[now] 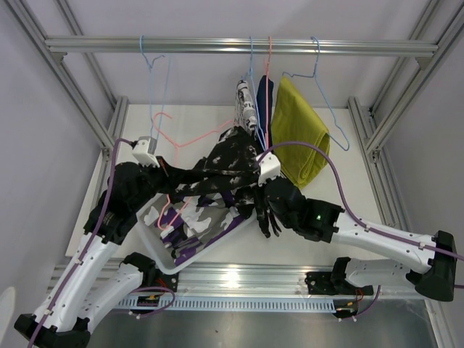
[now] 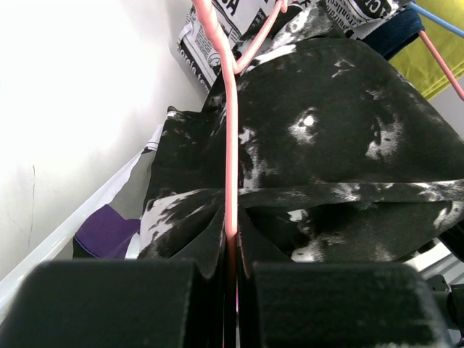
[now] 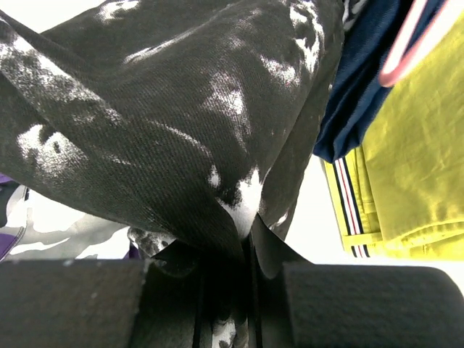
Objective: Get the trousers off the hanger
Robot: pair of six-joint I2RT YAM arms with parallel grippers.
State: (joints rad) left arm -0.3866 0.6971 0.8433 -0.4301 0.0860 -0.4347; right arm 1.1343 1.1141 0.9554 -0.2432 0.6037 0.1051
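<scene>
Counting five pairs: print pair (image 1: 244,101), navy pair (image 1: 264,90), mustard pair (image 1: 301,134) hanging far right, camo pair (image 1: 196,226) in near tray (image 1: 154,250). Pinching pink hanger (image 2: 230,145) tight in left gripper (image 2: 230,262), splotched pair (image 3: 167,116) clamped in right gripper (image 3: 246,255).

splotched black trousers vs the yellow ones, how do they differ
Pattern: the splotched trousers are black with white blotches; the yellow trousers are plain mustard.
Pose: the yellow trousers hang folded from the rail on a blue hanger; the splotched trousers are pulled down low, spread out.
Grip: the right claw is shut on the splotched trousers; no claw holds the yellow trousers.
Both are cloth.
</scene>
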